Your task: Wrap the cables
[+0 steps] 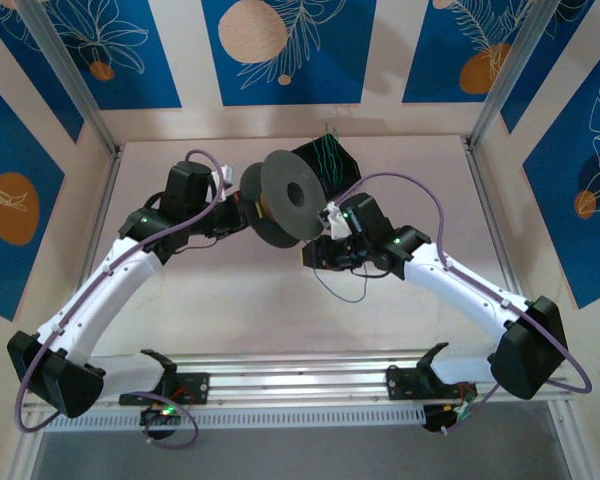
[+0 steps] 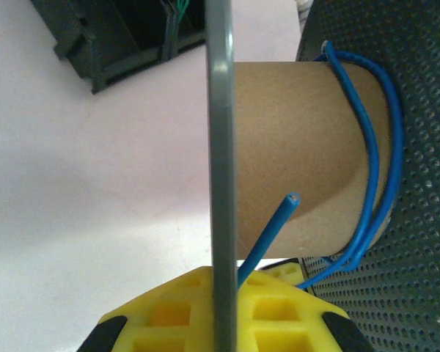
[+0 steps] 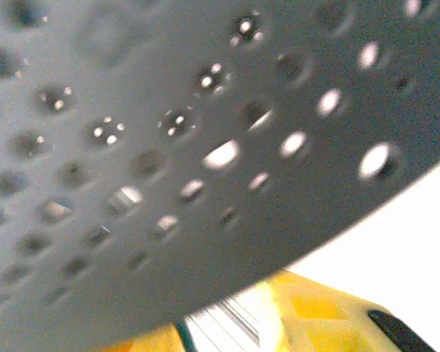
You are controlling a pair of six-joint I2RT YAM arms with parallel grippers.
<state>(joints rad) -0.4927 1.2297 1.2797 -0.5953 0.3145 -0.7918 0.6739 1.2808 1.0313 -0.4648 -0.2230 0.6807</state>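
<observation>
A spool (image 1: 290, 195) with grey perforated flanges and a cardboard core (image 2: 301, 154) hangs over the table's middle. My left gripper (image 1: 252, 212) (image 2: 224, 293) is shut on the edge of one flange (image 2: 220, 147), its yellow fingers on either side. A blue cable (image 2: 374, 169) loops round the core, and its cut end (image 2: 293, 198) sticks up beside the clamped flange. My right gripper (image 1: 315, 255) (image 3: 227, 323) sits close under the other flange (image 3: 169, 147), and a gap shows between its yellow fingers (image 3: 315, 315). A blue cable loop (image 1: 345, 292) droops below it over the table.
A black box (image 1: 325, 160) (image 2: 110, 44) holding green cables (image 1: 330, 150) stands just behind the spool. Metal frame posts (image 1: 70, 80) rise at the back corners, and a rail (image 1: 300, 385) runs along the near edge.
</observation>
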